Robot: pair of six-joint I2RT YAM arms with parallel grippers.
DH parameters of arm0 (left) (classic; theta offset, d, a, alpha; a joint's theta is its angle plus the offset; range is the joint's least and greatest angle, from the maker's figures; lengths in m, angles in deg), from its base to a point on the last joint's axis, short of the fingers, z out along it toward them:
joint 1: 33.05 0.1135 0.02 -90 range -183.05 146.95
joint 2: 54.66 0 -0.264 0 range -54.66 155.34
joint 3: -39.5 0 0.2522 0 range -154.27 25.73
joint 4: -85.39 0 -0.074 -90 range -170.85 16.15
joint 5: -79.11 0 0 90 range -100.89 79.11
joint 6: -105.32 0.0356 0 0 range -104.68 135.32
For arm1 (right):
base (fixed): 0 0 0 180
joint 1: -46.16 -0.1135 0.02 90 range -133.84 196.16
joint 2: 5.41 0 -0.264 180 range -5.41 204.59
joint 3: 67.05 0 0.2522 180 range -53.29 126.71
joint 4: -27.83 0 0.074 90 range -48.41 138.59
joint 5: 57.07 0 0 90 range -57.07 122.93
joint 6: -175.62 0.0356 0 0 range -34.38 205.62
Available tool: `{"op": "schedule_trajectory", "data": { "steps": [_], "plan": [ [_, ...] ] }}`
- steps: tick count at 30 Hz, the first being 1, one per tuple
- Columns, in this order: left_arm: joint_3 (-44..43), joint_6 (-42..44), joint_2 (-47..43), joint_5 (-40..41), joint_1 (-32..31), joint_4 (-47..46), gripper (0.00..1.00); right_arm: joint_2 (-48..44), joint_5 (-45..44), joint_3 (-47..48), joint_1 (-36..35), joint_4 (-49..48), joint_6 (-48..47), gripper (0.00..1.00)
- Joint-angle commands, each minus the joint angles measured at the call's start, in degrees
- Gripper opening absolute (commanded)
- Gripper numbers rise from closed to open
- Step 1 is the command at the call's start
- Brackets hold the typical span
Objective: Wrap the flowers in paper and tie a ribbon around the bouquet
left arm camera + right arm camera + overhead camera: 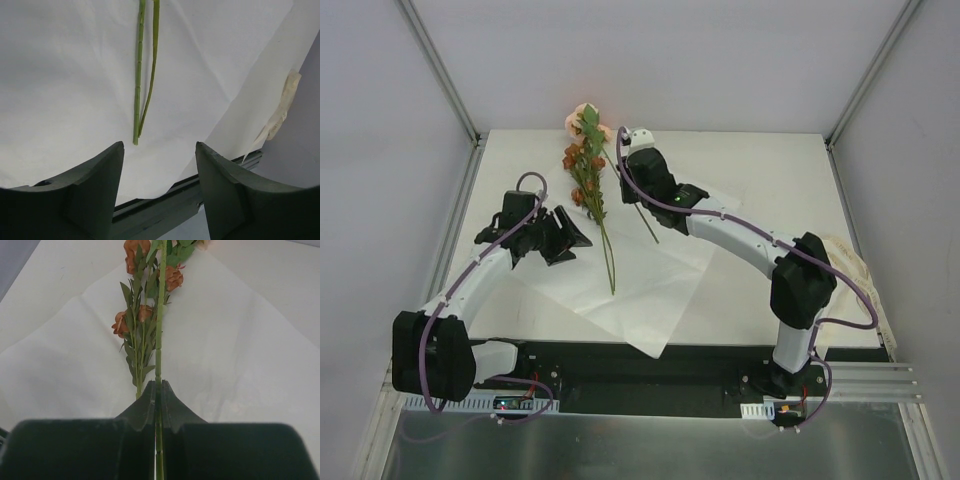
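Note:
The paper [650, 285] lies flat on the table as a white diamond. Flowers [584, 165] with rust-orange and pink blooms rest across its far corner, and two of their thin stems [138, 90] run down over the sheet. My right gripper [157, 385] is shut on one green stem, blooms [172, 277] ahead of it; from the top it [628, 165] sits just right of the bunch. My left gripper [159, 145] hangs open over the paper's left part [572, 240], nothing between its fingers. The cream ribbon [860, 280] lies at the table's right edge.
Black and grey rails [650, 370] run along the table's near edge, just past the paper's near corner. Slanted frame posts [440, 75] stand at the back corners. The ribbon's end [281, 110] shows beyond the paper in the left wrist view.

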Motion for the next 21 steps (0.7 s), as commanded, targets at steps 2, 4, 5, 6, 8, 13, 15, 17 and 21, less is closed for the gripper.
{"op": "schedule_trajectory", "data": {
  "steps": [2,4,5,6,8,13,15,17,21],
  "plan": [
    [4.72,-1.68,-0.81,-0.04,0.41,-3.11,0.54,0.81,-1.44,1.41,0.06,-3.39,-1.22,0.01],
    [6.3,-1.77,-1.86,0.4,0.41,-3.73,0.53,1.16,-3.19,1.33,0.15,-3.39,-1.83,0.01],
    [6.75,-1.77,-2.13,0.49,0.41,-3.82,0.52,1.86,-4.07,1.24,0.24,-3.48,-2.62,0.0],
    [7.1,-1.77,-2.56,0.49,0.32,-3.99,0.52,2.47,-4.17,1.33,0.32,-3.31,-2.71,0.0],
    [8.15,-1.77,-2.92,0.31,0.41,-4.7,0.52,3.62,-3.47,1.33,0.32,-3.3,-2.54,0.0],
    [8.51,-1.94,0.15,-3.37,0.23,-6.89,0.51,8.89,-1.98,1.24,0.59,-3.22,-0.78,0.0],
    [8.51,-1.68,2.52,-4.17,0.14,-7.69,0.5,10.03,0.57,0.89,0.85,-4.09,1.14,0.0],
    [8.77,-1.42,3.67,-4.44,-0.03,-8.73,0.5,11.53,1.63,0.45,0.85,-4.1,2.2,0.0],
    [9.12,-1.59,7.09,-4.0,-0.82,-10.58,0.47,12.85,4.09,-1.22,1.11,-5.77,5.54,0.0]
  ]
}}
